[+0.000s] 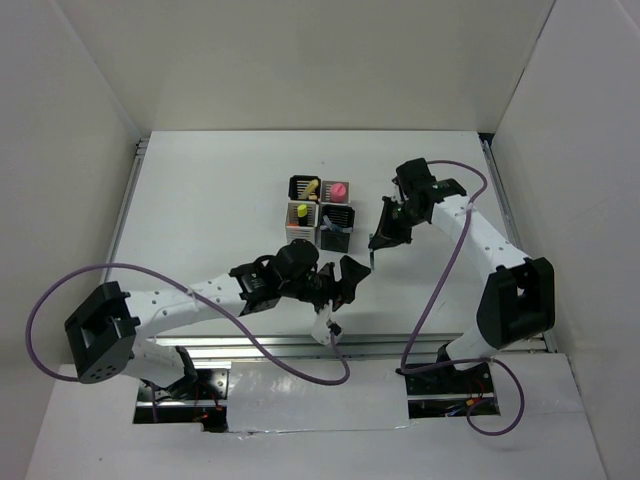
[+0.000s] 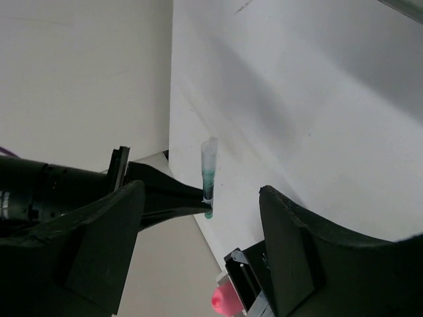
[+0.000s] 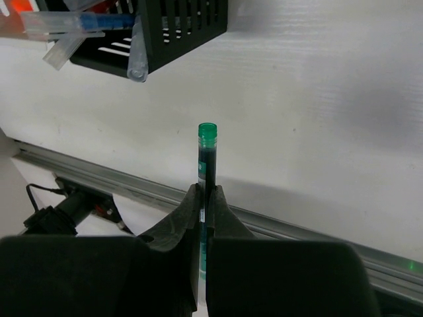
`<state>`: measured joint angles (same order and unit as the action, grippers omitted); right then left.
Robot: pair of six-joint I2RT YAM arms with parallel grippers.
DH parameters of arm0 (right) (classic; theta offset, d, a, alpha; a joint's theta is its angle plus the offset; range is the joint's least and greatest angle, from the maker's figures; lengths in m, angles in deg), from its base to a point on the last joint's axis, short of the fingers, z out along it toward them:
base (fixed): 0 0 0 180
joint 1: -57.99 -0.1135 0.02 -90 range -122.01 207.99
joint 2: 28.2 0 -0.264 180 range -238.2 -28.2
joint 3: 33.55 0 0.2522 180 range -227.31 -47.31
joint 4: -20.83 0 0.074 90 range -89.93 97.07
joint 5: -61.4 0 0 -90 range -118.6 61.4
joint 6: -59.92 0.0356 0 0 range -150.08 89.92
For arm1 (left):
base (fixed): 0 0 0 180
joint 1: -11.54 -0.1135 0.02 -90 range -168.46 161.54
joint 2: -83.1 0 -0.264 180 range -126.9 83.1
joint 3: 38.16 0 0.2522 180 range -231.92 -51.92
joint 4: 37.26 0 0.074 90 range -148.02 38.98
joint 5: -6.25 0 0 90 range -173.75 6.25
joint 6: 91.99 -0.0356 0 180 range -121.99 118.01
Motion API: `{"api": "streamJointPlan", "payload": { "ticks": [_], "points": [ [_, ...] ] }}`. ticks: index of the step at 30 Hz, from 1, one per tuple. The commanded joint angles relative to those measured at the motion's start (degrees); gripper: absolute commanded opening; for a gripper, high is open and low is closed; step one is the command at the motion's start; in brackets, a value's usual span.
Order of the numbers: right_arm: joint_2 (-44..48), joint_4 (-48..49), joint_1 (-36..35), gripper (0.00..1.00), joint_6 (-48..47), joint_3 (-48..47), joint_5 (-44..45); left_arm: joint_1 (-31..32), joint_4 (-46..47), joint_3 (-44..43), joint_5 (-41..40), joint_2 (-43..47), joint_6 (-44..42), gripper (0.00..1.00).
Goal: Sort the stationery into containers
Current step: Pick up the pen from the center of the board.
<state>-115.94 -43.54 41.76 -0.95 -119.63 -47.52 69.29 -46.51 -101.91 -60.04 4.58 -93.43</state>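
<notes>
My right gripper (image 1: pixel 378 243) is shut on a thin green-capped pen (image 3: pixel 207 158), held off the table just right of the containers (image 1: pixel 320 203). The black near-right cup (image 3: pixel 178 26) holds several pens (image 3: pixel 79 23) that stick out. A rounded pink thing is in the far-right white cup, a yellow highlighter (image 1: pixel 299 211) in the near-left cup and a pale yellow one (image 1: pixel 311 186) in the far-left black cup. My left gripper (image 1: pixel 340 280) is open and empty in front of the cups. Its wrist view shows the green pen (image 2: pixel 209 178) in the right gripper's fingers (image 2: pixel 168 198).
A metal rail (image 3: pixel 317 228) runs along the table's near edge, below the held pen. White walls (image 1: pixel 90 130) enclose the table on three sides. The left arm's purple cable (image 1: pixel 290 365) loops near the front edge.
</notes>
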Motion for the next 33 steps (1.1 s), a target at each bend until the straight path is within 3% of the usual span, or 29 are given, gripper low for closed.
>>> {"api": "streamJointPlan", "payload": {
  "ticks": [1, 11, 14, 29, 30, 32, 33],
  "points": [
    [3.89, 0.33, -1.35, 0.0, 1.02, 0.59, -2.26, 0.51, -0.2, -3.87, 1.7, -2.25, -3.66, 0.82],
    [4.51, 0.95, -3.02, 0.0, 1.64, 1.56, -2.88, 1.57, -1.43, -6.87, 0.9, -7.61, -5.5, 0.79],
    [4.16, 0.86, -3.46, 0.0, 1.64, 1.48, -2.88, 1.66, -4.33, -8.79, 0.73, -8.93, -7.6, 0.73],
    [3.28, 0.77, -3.2, 0.0, 1.73, 0.86, -4.2, 1.83, -9.08, -10.3, 0.64, -9.72, -8.49, 0.29],
    [3.19, 0.78, -3.28, 0.0, 1.55, 0.77, -5.07, 1.83, -9.26, -10.3, 0.64, -9.55, -8.49, 0.21],
    [3.37, 0.95, -3.28, 0.11, 1.29, 0.86, -5.78, 1.92, -10.05, -10.56, 0.73, -9.37, -8.23, 0.05],
    [3.37, 1.13, -3.2, 0.15, 1.2, 0.95, -6.22, 1.92, -10.22, -10.56, 0.73, -9.2, -7.88, 0.03]
  ]
}}
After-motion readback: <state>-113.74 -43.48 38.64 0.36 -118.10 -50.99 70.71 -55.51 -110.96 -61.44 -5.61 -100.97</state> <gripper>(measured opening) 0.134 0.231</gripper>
